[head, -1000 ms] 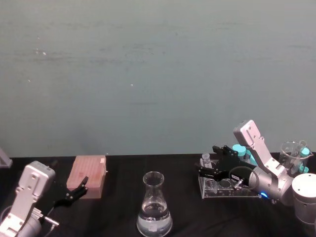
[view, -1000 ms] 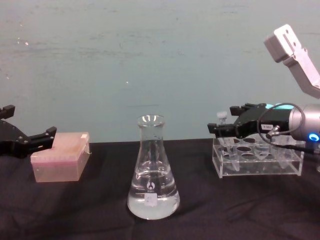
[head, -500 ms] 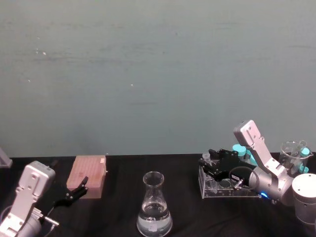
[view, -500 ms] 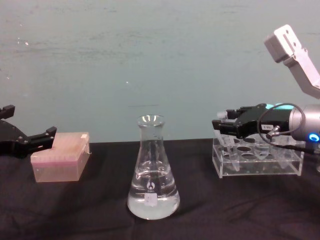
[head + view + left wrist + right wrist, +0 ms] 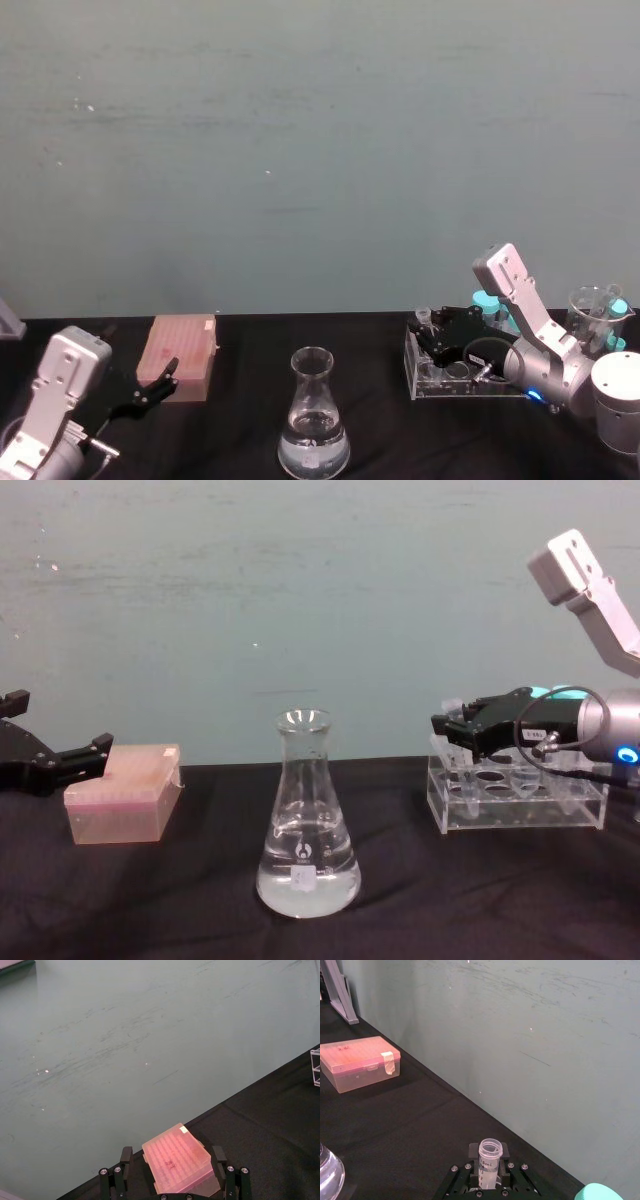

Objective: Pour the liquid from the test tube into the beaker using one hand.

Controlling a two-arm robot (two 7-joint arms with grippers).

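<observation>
Holding the test tube (image 5: 489, 1156) upright between its closed fingers, the right pincer (image 5: 447, 726) is to the right of the beaker (image 5: 307, 820) and well apart from it, over the end of the clear rack (image 5: 515, 798) that is nearer to the beaker. Whether the tube's tip is free of the rack I cannot tell, nor how much liquid it holds. I judge the step in hand is lifting the tube and carrying it to the beaker. To do it well, raise it straight up first and keep it upright on the way. Bring its rim just over the beaker's narrow mouth and tilt slowly with the wrist, because the neck gives little room. The left pincer (image 5: 162, 378) is idle to the left of the beaker, fingers wide, near the pink box (image 5: 122, 795).
</observation>
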